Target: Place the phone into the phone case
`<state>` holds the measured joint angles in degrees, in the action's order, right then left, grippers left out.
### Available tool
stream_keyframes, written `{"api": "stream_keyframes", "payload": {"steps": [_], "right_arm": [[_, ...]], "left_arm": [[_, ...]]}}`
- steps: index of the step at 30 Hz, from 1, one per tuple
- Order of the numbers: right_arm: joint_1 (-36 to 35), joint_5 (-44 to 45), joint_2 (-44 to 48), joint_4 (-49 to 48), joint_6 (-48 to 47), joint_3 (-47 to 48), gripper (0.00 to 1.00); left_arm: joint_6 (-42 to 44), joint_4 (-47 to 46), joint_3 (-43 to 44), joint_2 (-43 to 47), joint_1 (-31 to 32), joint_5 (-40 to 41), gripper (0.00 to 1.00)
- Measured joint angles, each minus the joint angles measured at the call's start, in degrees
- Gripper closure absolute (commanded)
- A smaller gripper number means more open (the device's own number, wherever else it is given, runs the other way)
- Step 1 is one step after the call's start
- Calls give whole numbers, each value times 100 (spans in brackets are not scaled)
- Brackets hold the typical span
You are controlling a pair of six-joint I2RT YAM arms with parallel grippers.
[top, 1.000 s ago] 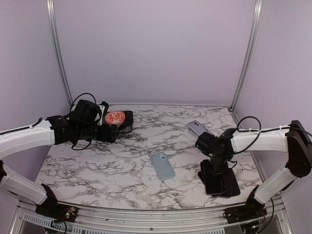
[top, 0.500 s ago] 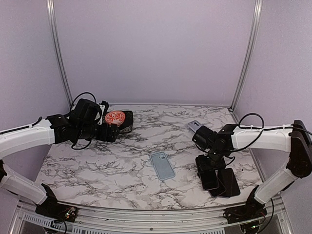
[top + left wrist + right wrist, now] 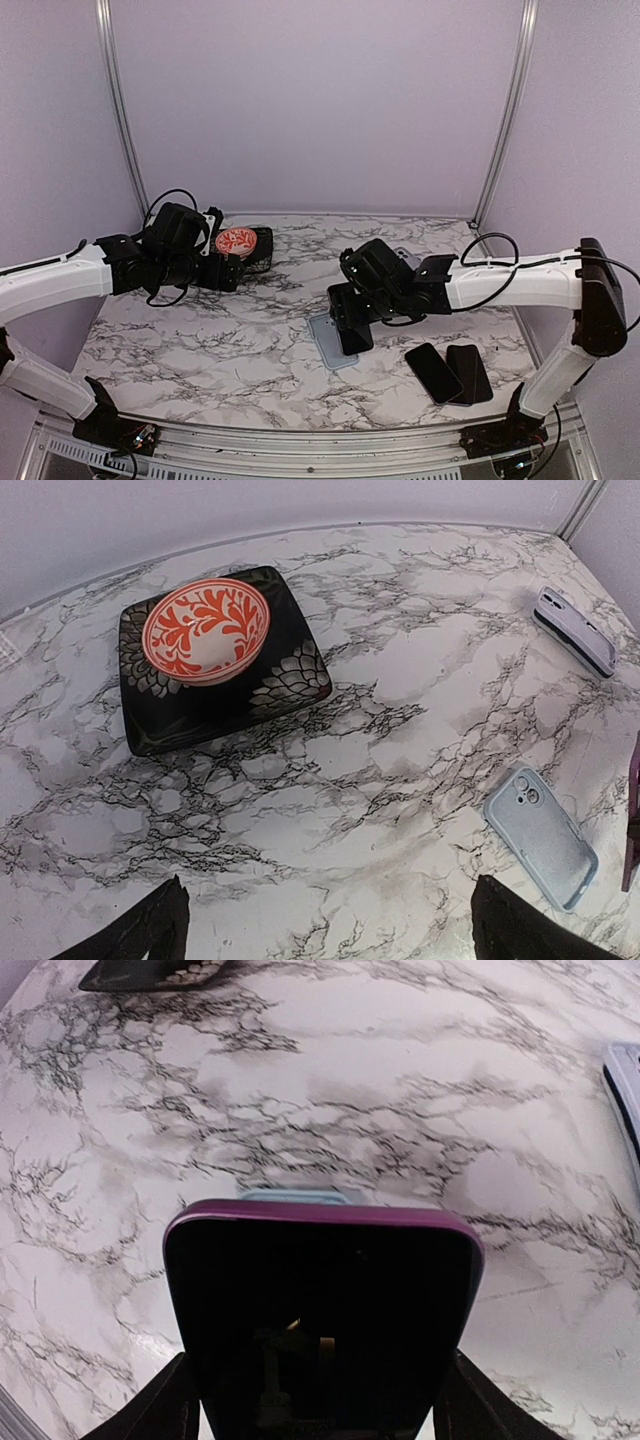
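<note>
Now the right arm reaches across the marble desk (image 3: 200, 340) toward its middle, and the right fingers (image 3: 352, 322) are closed on the phone (image 3: 322, 1312), a dark-screened handset with a purple edge. In the right wrist view the phone fills the lower half of the frame, pinched at its near end, its far end tilted out over the phone case (image 3: 326, 348). Only a thin strip of the pale blue case shows past the phone's far edge there; from above, the case lies flat near the desk's middle with the phone over its right part (whether the two touch cannot be told). The left wrist view shows the case (image 3: 540, 836) open side up, camera cutout toward the back wall.

Two more dark phones (image 3: 449, 372) lie side by side near the front right of the desk. A light grey phone (image 3: 574, 630) rests near the back right.

The left arm hangs over the back left of the desk. Its left fingers (image 3: 325, 930) are spread wide with nothing between them, just short of a black square plate (image 3: 170, 705) carrying a red-and-white patterned bowl (image 3: 205, 630).
</note>
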<state>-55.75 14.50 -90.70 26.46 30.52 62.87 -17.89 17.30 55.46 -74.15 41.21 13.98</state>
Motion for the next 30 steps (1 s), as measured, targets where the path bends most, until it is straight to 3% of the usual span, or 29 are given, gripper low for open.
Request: {"api": "stream_keyframes", "payload": {"steps": [8, 30], "right_arm": [[-531, 345, -726, -1344, -81, 94, 65], [-605, 813, -1132, -1600, -9, -160, 70]], "left_arm": [[9, 11, 2, -31, -2, 7, 1], [11, 70, 9, -186, -2, 4, 1]]}}
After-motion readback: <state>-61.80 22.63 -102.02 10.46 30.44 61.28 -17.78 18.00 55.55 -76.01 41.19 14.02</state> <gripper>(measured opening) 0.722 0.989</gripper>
